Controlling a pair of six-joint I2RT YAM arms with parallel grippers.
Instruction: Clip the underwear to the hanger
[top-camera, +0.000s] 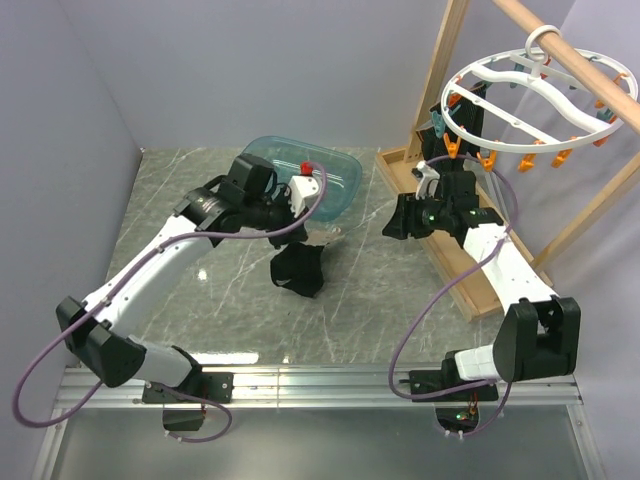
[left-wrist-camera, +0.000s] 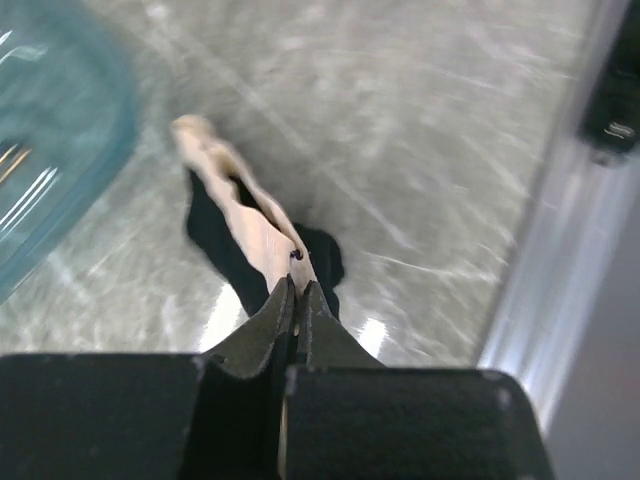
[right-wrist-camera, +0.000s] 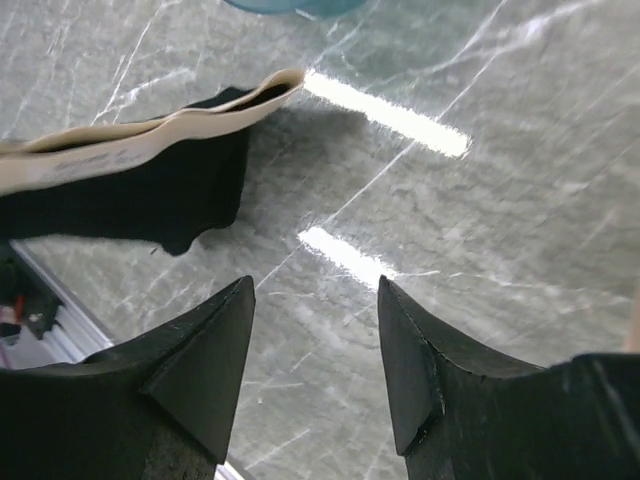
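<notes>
The underwear (top-camera: 298, 268), black with a cream waistband, hangs from my left gripper (top-camera: 300, 236) just above the marble table, in front of the basin. In the left wrist view my left gripper (left-wrist-camera: 297, 290) is shut on the cream waistband (left-wrist-camera: 240, 205). My right gripper (top-camera: 393, 222) is open and empty, to the right of the underwear and apart from it. In the right wrist view its jaws (right-wrist-camera: 315, 290) stand wide apart over bare table, with the underwear (right-wrist-camera: 150, 185) at the upper left. The white ring hanger (top-camera: 535, 95) with orange and teal clips hangs from the wooden pole at the upper right.
A teal basin (top-camera: 335, 175) stands behind the left gripper and shows in the left wrist view (left-wrist-camera: 50, 130). The wooden rack's base (top-camera: 440, 255) and upright (top-camera: 440, 70) stand at the right, with its pole (top-camera: 575, 55) overhead. Grey walls close the left and back.
</notes>
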